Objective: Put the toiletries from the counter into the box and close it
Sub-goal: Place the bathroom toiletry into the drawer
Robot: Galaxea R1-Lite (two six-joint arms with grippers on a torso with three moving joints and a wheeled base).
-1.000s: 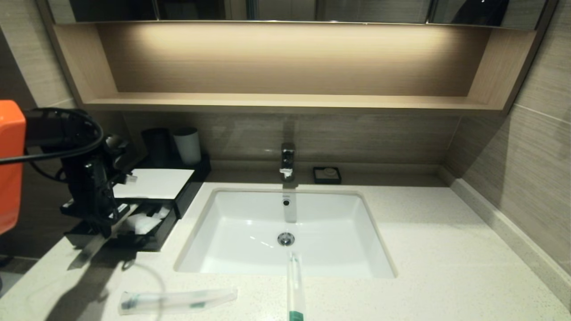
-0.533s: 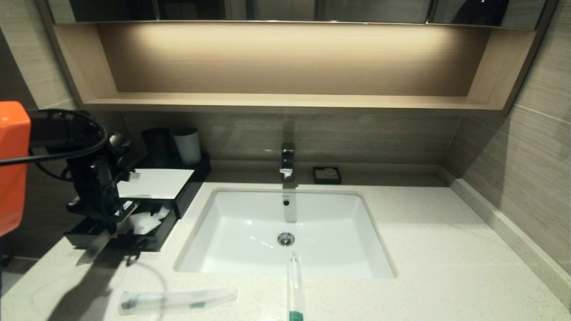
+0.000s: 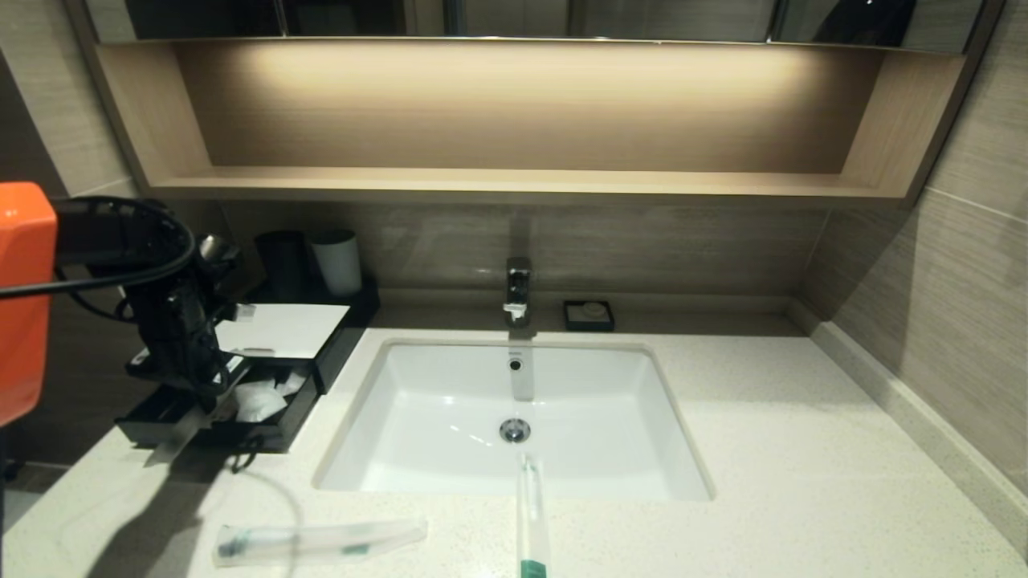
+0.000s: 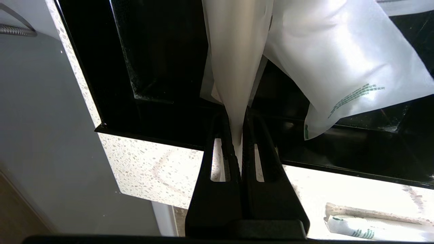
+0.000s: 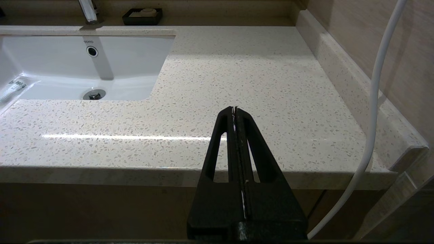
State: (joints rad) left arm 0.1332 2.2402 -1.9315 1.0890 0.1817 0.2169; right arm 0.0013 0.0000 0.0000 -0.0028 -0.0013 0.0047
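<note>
The black box (image 3: 281,331) with a white top panel stands at the counter's (image 3: 803,482) back left, its front drawer (image 3: 265,437) pulled out. My left gripper (image 3: 210,393) (image 4: 239,117) hangs over the drawer, shut on a long pale plastic sleeve (image 4: 234,51) that reaches into it. A white sachet (image 3: 257,401) (image 4: 339,67) lies in the drawer. Two more sleeves lie on the counter: one near the front left (image 3: 321,542) (image 4: 373,228), one (image 3: 530,522) across the sink's front rim. My right gripper (image 5: 234,110) is shut and empty at the counter's front right edge.
The white sink (image 3: 385,482) fills the middle, with a faucet (image 3: 518,289) behind it. A black cup (image 3: 281,261) and a white cup (image 3: 337,261) stand behind the box. A small black dish (image 3: 589,315) sits by the back wall. A wall runs along the right.
My left gripper has shifted slightly right and away from me over the drawer, still holding the sleeve. The sleeves on the counter have not moved.
</note>
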